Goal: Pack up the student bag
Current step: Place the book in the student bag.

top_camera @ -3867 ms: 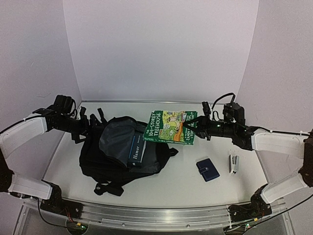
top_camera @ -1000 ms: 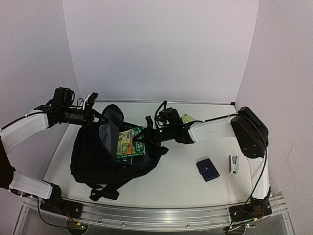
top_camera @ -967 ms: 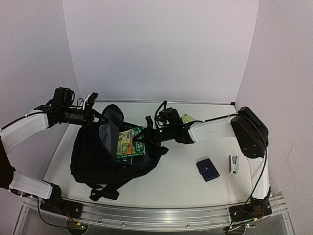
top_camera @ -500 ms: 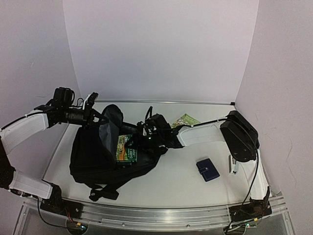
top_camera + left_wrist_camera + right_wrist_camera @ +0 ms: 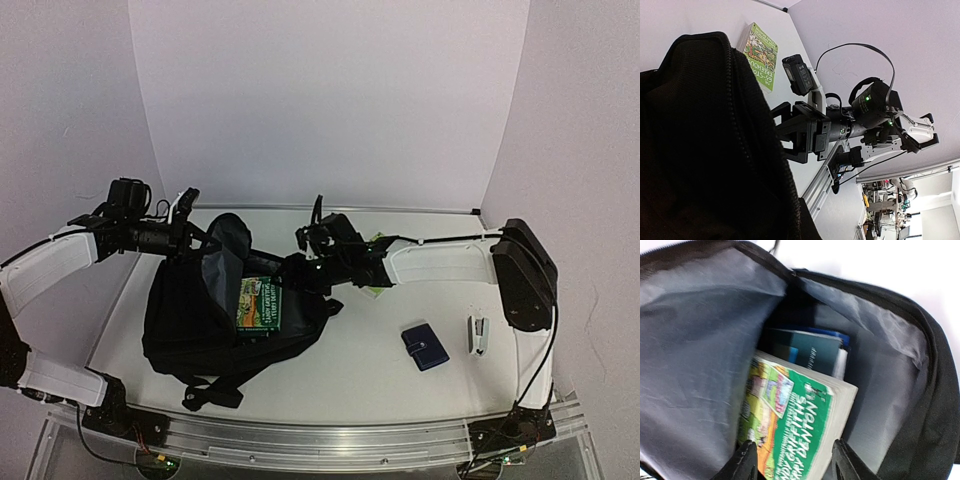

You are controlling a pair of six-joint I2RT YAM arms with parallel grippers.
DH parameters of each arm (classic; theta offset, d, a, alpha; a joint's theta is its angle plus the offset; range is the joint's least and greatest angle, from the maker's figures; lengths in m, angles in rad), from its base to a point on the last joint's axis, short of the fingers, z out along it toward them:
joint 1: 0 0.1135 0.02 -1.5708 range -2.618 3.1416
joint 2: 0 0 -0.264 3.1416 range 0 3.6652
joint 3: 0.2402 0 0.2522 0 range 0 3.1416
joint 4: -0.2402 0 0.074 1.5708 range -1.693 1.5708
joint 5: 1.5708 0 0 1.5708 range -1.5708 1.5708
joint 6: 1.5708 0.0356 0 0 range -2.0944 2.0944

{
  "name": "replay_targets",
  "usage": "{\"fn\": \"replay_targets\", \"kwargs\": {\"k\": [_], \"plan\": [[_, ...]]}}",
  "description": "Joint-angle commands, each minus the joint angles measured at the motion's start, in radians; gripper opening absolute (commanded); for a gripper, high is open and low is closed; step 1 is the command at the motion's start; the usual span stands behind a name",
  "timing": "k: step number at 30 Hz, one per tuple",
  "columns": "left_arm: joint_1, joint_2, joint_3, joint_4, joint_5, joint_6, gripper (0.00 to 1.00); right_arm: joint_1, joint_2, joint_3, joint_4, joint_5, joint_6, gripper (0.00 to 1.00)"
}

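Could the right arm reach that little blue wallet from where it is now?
Probably yes. The wallet lies in the open on the table, nothing on it, on the right arm's own side; the right hand is open at the student bag's mouth and holds nothing.

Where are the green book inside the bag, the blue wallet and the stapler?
green book [image 5: 795,425]: right wrist view, its front cover.
wallet [image 5: 425,346]: top view, its middle.
stapler [image 5: 479,335]: top view, its middle.

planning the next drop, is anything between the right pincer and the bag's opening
nothing visible: the right pincer is open at the bag mouth, which the left pincer holds up; the green book ahead of it lies inside
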Motion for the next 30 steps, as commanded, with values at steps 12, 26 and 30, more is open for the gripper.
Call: {"fn": "replay_targets", "kwargs": {"k": [12, 26, 30], "plan": [[0.003, -0.043, 0.016, 0.021, 0.015, 0.014, 0.0, 0.046, 0.101, 0.075, -0.052, -0.012, -0.006, 0.4], [0.002, -0.026, 0.012, 0.041, 0.025, 0.008, 0.0, 0.091, 0.264, 0.242, 0.002, -0.124, -0.018, 0.33], [0.002, -0.021, 0.008, 0.047, 0.029, 0.004, 0.0, 0.102, 0.279, 0.26, 0.072, -0.155, -0.004, 0.34]]}}
